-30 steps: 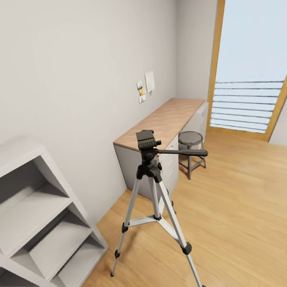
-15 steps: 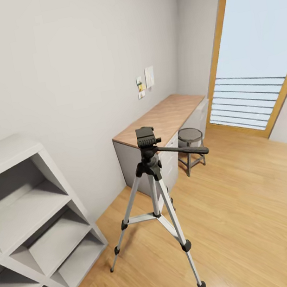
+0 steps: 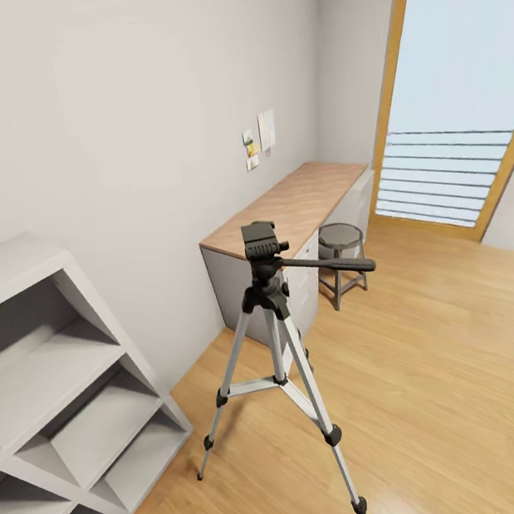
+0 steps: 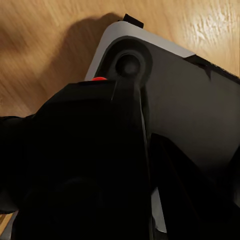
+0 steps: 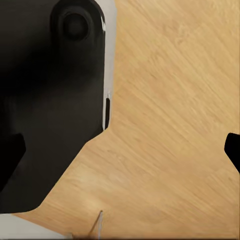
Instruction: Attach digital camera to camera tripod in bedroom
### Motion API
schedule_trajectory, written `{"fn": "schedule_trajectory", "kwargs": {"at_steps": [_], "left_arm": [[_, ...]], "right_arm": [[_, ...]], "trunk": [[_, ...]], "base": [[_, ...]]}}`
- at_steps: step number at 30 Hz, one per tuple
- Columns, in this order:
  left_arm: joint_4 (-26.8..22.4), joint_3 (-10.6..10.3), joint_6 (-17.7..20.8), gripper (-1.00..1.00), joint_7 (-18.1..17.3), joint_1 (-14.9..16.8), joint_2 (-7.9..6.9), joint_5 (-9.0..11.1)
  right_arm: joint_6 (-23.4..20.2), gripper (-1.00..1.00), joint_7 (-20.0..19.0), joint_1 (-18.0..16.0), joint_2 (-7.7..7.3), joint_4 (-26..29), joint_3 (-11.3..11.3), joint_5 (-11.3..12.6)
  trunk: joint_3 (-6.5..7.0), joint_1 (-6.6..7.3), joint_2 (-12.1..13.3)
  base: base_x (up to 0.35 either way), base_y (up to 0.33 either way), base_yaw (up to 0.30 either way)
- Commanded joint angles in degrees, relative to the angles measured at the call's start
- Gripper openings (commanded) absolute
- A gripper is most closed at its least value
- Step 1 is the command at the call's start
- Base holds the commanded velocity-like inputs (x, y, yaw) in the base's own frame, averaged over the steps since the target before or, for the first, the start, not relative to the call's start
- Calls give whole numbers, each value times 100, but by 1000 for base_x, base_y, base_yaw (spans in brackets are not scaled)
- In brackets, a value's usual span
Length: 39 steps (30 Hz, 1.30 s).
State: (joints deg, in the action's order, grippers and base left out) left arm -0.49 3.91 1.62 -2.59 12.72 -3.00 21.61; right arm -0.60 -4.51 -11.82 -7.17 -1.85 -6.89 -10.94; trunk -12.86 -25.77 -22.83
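The light wood plank floor (image 3: 444, 359) carries the camera tripod (image 3: 278, 346), its three black feet planted apart. Farther along the wall edge stand a wood-topped surface (image 3: 298, 203), a small dark stool (image 3: 341, 263) beside it, and white shelving (image 3: 53, 394), seemingly bare.

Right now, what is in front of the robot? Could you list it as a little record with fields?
Room: wood plank floor, pale grey walls, tall window
Camera tripod: standing on the floor, head bare, pan handle pointing toward the window
Desk: against the wall behind the tripod
Stool: beside the desk
White shelving: at the left
Digital camera: dark body with red dot, close up in the left wrist view
Right jaws: open above the floor
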Motion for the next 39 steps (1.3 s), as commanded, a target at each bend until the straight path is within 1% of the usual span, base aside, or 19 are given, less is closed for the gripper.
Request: {"fn": "schedule_trajectory", "kwargs": {"at_steps": [1, 20, 39], "left_arm": [[3, 36, 16, -100, -31, 3, -5, 12], [24, 31, 13, -100, -30, 3, -8, 49], [31, 31, 14, -100, -24, 3, -8, 45]], "right_arm": [[-7, 100, -14, -3, -3, -8, -49, -56], [-44, 100, -15, 13, 8, -8, -47, -71], [7, 100, -15, 14, 2, -1, -48, -87]], "trunk": [[-19, -2, -11], [-196, -2, -11], [-372, -2, -11]], "base": [[0, 0, 0], [0, 0, 0], [0, 0, 0]]}}
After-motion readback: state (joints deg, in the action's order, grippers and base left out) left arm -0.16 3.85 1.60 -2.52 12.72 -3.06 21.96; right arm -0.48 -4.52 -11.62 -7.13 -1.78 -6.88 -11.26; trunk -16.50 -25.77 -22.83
